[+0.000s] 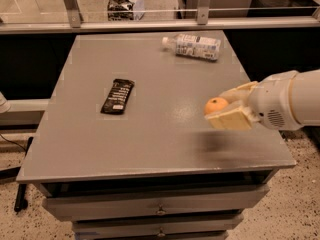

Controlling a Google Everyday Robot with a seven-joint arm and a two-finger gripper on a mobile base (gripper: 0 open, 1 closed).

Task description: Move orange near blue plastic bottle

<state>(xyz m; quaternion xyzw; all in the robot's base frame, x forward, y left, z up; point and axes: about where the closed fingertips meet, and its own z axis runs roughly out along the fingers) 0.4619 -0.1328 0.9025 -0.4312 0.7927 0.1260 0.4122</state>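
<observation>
The orange (215,105) is held between the two cream fingers of my gripper (223,108), which is shut on it and lifted above the grey table (150,134) at its right side. A shadow lies on the table below it. The blue plastic bottle (192,45), clear with a white cap and pale label, lies on its side at the table's far right, well beyond the orange.
A flat black snack-bar wrapper (117,96) lies left of centre on the table. My white arm (290,100) reaches in from the right edge. A glass railing runs behind the table. Drawers sit below the front edge.
</observation>
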